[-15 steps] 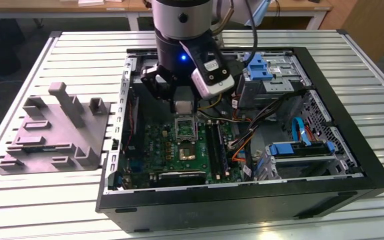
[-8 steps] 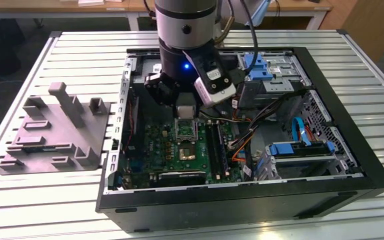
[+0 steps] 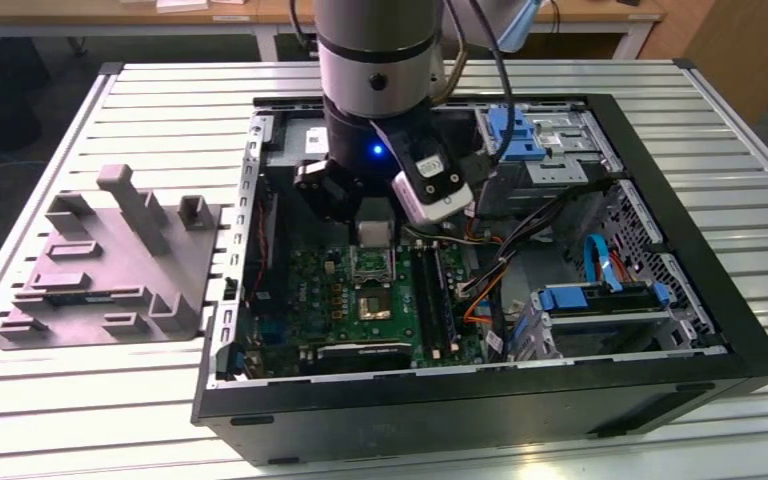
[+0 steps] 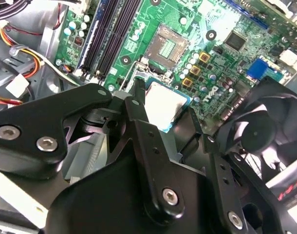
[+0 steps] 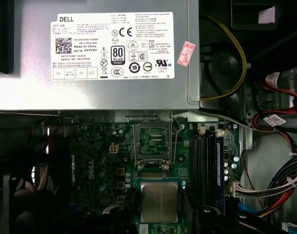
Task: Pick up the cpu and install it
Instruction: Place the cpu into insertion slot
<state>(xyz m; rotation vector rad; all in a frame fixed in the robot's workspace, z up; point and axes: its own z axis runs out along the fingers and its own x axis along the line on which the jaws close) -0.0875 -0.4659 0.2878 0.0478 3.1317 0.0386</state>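
The gripper (image 4: 164,113) is closed on the cpu (image 5: 159,202), one black finger (image 4: 139,112) on each side. Its black arms hide the cpu's near edge in the second wrist view. The open socket (image 5: 152,145) sits just beside on the green board (image 5: 119,141). The computer case (image 3: 491,410) lies on a slatted metal bench (image 3: 91,420), a grey holder (image 3: 104,270) on the exterior view's left, wooden desks (image 3: 718,40) behind.

One robot arm (image 3: 377,50) stood over one open computer case (image 3: 491,400) on the slatted tabletop (image 3: 91,400). Inside were one green board (image 4: 221,24), one open socket (image 5: 151,144), one cpu (image 5: 159,202), one grey power-supply box (image 5: 100,92) and one black fan (image 4: 258,129). One grey fixture (image 3: 104,270) lay alongside.
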